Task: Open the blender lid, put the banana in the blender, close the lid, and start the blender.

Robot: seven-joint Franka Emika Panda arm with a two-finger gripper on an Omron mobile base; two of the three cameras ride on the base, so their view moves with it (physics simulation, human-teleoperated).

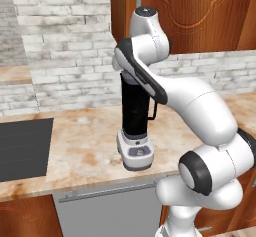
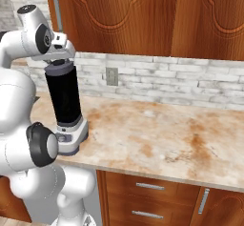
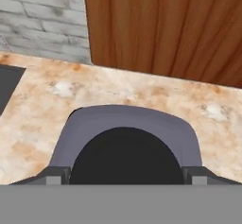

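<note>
Your arm bends forward, its gripper [image 2: 61,56] directly above the blender lid [image 2: 60,66]; jaw state can't be told. One blender [image 1: 135,123] stands near the counter's [image 2: 157,134] front edge, lid on.

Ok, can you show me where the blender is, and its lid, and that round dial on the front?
blender [image 1: 135,108]: left base view, on the black jar.
blender lid [image 2: 60,66]: right base view, on the grey cap atop the jar.
dial [image 1: 138,152]: left base view, on the base's front.
</note>
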